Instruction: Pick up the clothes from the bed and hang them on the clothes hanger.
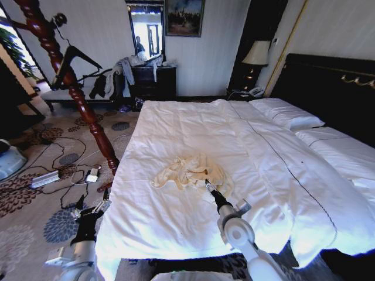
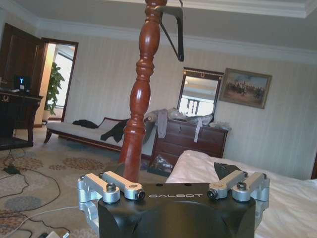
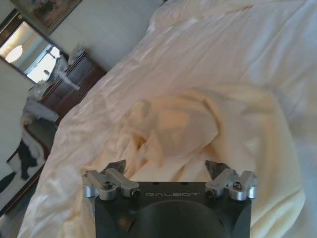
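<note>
The bed (image 1: 176,222), under a white duvet (image 1: 281,175), is bearing two pillows (image 1: 287,112) and the crumpled clothes (image 1: 187,171).

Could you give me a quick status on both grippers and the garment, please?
Right gripper open, at the cream garment on the bed. Left gripper open, low beside bed. Hanger on wooden post. Nothing in the way.

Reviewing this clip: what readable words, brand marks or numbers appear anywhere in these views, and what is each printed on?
"GALBOT": on the black housing of the left gripper, in the left wrist view.
"GALBOT": on the black housing of the right gripper, over the crumpled cream garment.
The framed painting on the wall shows no legible text. Nothing else is readable.
</note>
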Tool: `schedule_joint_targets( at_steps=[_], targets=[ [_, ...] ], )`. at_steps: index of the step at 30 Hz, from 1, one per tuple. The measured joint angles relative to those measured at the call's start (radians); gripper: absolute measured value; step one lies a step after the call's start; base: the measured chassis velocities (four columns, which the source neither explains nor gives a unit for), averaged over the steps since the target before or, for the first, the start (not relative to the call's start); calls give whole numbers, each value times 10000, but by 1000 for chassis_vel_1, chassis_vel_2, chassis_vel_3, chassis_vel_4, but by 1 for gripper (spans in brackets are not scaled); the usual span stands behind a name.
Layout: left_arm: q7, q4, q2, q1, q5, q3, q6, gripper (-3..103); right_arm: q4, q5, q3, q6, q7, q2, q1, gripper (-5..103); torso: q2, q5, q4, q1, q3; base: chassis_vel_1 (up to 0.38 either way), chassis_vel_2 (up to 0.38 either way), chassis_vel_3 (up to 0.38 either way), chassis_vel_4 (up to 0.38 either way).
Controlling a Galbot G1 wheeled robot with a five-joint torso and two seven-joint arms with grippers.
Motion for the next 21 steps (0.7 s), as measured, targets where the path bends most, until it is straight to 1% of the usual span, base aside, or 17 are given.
schedule_joint_targets(
  at_steps=[3, 4, 6, 7, 8, 9, 11, 13, 14, 15, 17, 18, 20, 21],
  targets=[
    [-44, -28, -82, -39, 26, 62, -7, 100, -52, -13, 123, 109, 31, 8, 38, 73, 0, -1, 0, 0, 0, 0, 0, 0, 0],
    [-44, -28, -82, -39, 26, 62, -7, 100, -52, -13, 123, 109, 31, 8, 38, 73, 0, -1, 0, 0, 0, 0, 0, 0, 0],
    [-53, 28, -125, -86, 98, 141, -11, 100, -52, -63, 147, 116, 32, 44, 24, 62, 0, -1, -1, 0, 0, 0, 0, 0, 0],
    [-55, 51, -134, -100, 122, 162, -11, 100, -52, -100, 147, 110, 34, 71, 16, 62, 0, -1, 0, 0, 0, 0, 0, 0, 0],
    [-65, 84, -146, -126, 155, 195, -11, 100, -68, -177, 134, 99, 37, 116, -6, 57, 0, -1, 0, 0, 0, 0, 0, 0, 0],
    [-65, 84, -146, -126, 155, 195, -11, 100, -68, -177, 134, 99, 37, 116, -6, 57, 0, -1, 0, 0, 0, 0, 0, 0, 0],
    [-75, 129, -148, -161, 177, 221, -11, 100, -97, -277, 102, 81, 37, 195, -41, 46, 0, -1, 0, 0, 0, 0, 0, 0, 0],
    [-77, 137, -147, -166, 181, 225, -10, 100, -101, -296, 97, 80, 37, 207, -46, 46, 1, -1, 0, 0, 0, 0, 0, 0, 0],
    [-79, 173, -132, -177, 195, 228, -7, 100, -123, -389, 83, 77, 30, 241, -65, 35, 0, -1, 0, 0, 0, 0, 0, 0, 0],
    [-81, 192, -121, -180, 200, 229, -5, 100, -134, -438, 82, 77, 24, 248, -69, 35, 0, -1, 0, 0, 0, 0, 0, 0, 0],
    [-95, 244, -95, -183, 204, 229, -4, 100, -153, -618, 87, 77, 8, 244, -81, 24, 0, 0, 0, 0, 0, 0, 0, 0, 0],
    [-95, 244, -95, -183, 204, 229, -4, 100, -153, -618, 87, 77, 8, 244, -81, 24, 0, 0, 0, 0, 0, 0, 0, 0, 0],
    [-104, 272, -72, -185, 204, 227, -4, 100, -184, -822, 98, 73, -2, 205, -108, 14, 0, -1, 0, 0, 0, 0, 0, 0, 0],
    [-106, 285, -58, -187, 204, 227, -4, 100, -215, -955, 98, 67, -11, 181, -128, 14, 1, -1, 0, 0, 0, 0, 0, 0, 0]
  ],
)
